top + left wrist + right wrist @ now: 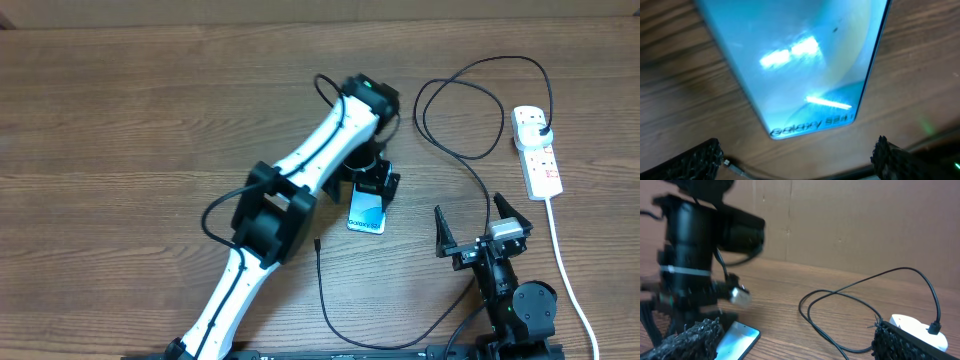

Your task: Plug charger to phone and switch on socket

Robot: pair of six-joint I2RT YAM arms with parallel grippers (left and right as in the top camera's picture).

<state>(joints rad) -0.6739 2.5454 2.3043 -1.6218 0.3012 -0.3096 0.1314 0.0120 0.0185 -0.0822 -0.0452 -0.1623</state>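
On the desk (120, 120), the socket (540, 165) lies far right; the phone (366, 212) lies centre under the left end effector (372, 188), spread wide, holding nothing. The right end effector (472, 230) gapes empty. The charger (318, 265) tip lies left of the phone.

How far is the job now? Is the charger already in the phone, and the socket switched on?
Done: the charger looks plugged into the socket. In hand: nothing; the left hand hangs open over the phone, the right hand is open and empty. Left: the charger's tip lies on the table beside the phone, not inserted. Whether the socket's switch is on I cannot tell.
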